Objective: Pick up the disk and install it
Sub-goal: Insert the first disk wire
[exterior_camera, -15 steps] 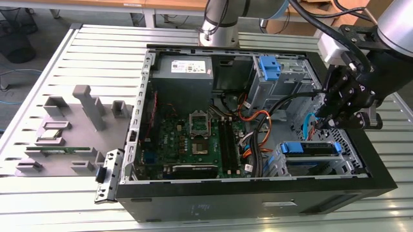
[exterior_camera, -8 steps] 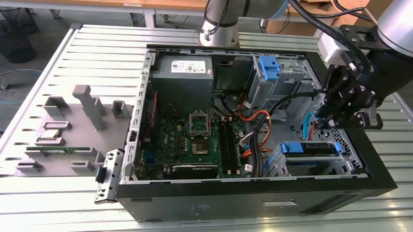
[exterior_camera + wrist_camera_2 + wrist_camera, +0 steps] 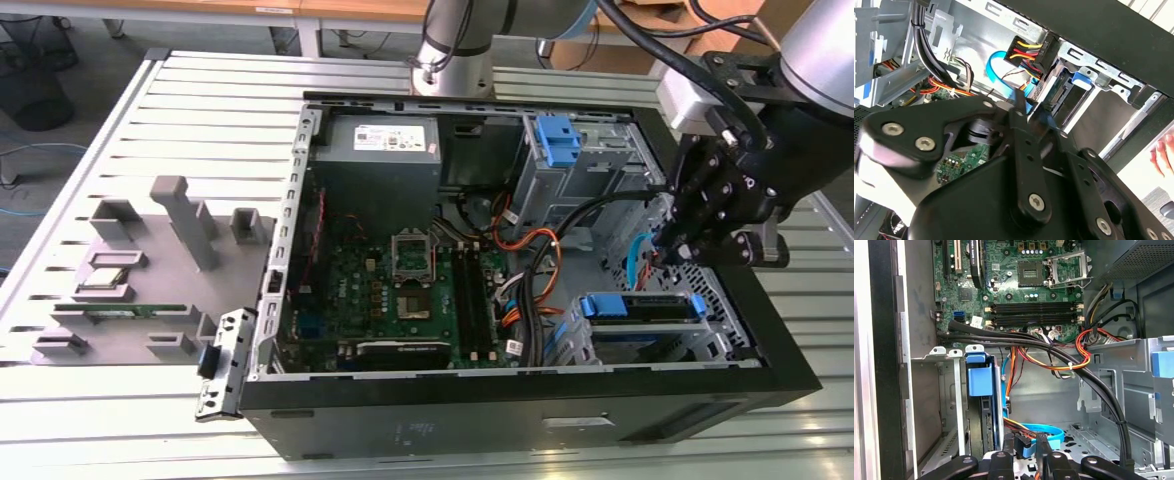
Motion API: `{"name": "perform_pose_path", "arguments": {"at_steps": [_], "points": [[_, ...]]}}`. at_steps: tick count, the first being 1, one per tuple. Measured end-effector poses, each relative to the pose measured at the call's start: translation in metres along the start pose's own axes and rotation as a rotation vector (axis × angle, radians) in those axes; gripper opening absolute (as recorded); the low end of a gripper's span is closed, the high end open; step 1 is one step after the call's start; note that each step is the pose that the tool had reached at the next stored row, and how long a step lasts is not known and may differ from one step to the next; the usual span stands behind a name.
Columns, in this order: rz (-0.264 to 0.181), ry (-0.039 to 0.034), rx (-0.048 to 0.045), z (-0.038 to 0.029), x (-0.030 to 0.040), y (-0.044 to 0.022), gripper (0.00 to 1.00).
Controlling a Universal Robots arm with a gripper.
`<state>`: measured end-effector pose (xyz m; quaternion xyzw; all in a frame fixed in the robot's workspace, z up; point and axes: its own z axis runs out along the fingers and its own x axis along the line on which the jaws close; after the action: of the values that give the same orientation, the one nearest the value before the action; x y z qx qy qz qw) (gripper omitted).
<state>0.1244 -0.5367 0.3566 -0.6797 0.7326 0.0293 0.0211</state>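
— Where are you?
— My gripper (image 3: pixel 1026 459) hangs close by a black plug (image 3: pixel 1021 446) and a blue cable (image 3: pixel 1046 432). Jaws clenched or released? I cannot tell.
— And what you're installing?
— The disk (image 3: pixel 985 415) sits slotted in the metal bay (image 3: pixel 929 390), its blue carrier showing. Beyond lies the motherboard (image 3: pixel 1024 285).

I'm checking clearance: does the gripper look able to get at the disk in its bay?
Probably yes: the gripper hangs near the disk, whose blue top edge is exposed, though black cables run close by.
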Motion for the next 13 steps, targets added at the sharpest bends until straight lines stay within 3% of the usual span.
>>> {"name": "perform_pose_path", "arguments": {"at_steps": [1, 3, 13], "points": [[0.000, 0.0001, 0.0000, 0.0000, 0.0000, 0.0000, 0.30], [0.000, 0.0001, 0.0000, 0.0000, 0.0000, 0.0000, 0.18], [0.000, 0.0006, 0.0005, 0.0004, 0.0006, 0.0009, 0.16]]}}
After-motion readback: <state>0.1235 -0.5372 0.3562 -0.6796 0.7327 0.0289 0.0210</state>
